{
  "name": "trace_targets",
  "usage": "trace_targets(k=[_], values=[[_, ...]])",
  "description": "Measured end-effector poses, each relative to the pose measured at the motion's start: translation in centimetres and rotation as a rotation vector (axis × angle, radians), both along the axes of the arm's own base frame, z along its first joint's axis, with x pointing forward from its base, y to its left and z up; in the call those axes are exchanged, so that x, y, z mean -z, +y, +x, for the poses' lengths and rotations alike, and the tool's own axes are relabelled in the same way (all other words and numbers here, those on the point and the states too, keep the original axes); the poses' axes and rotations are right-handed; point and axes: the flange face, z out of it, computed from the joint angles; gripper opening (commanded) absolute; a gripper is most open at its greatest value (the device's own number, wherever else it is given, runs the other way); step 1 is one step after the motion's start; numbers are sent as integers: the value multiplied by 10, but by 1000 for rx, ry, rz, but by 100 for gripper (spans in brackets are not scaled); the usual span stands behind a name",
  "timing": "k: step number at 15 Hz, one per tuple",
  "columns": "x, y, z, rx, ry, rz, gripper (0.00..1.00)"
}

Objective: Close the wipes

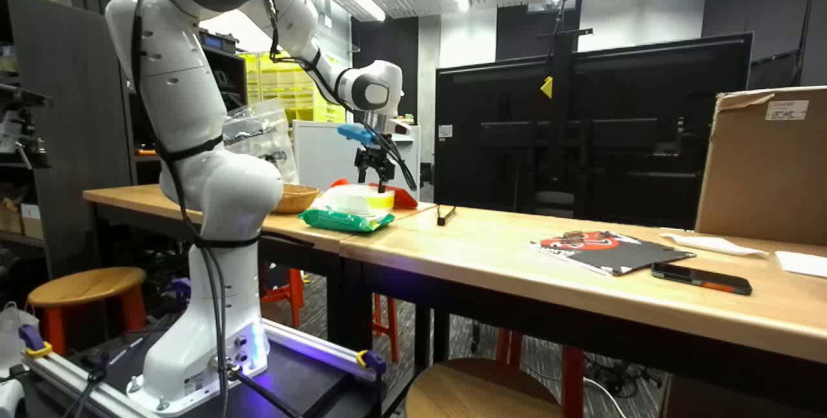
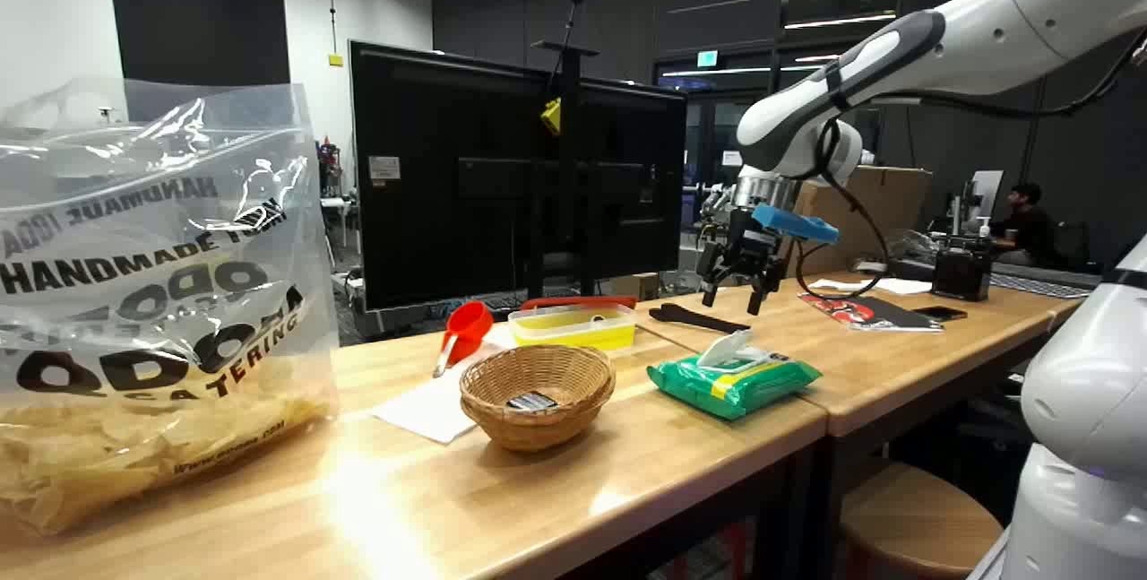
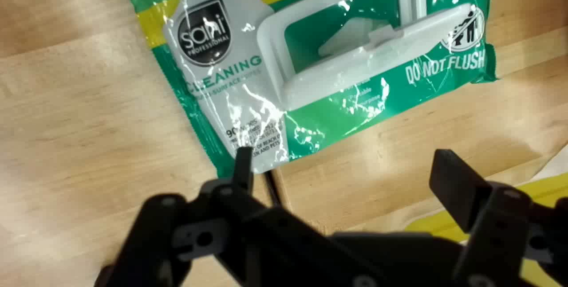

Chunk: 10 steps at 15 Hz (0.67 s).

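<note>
Though lidded, one open pack point(image 3: 306, 47)

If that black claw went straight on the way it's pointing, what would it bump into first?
Probably the wipes pack: in the wrist view, one fingertip of the gripper shows against its corner. Depth is unclear; it might just miss and meet the wooden table.

So the wipes point(image 2: 739, 387) are mainly green with a yellow stripe and a white lid point(image 3: 379, 58), gripper point(image 3: 344, 160) is mostly black, basket point(image 2: 538, 426) is a brown weave, scoop point(image 2: 468, 325) is bright red.
</note>
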Motion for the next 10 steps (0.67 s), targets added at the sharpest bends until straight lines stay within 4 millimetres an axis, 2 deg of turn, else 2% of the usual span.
trace_targets(k=[8,9,10], values=[[0,0,0,0,0,0,100],[0,0,0,0,0,0,75],[0,0,0,0,0,0,73]])
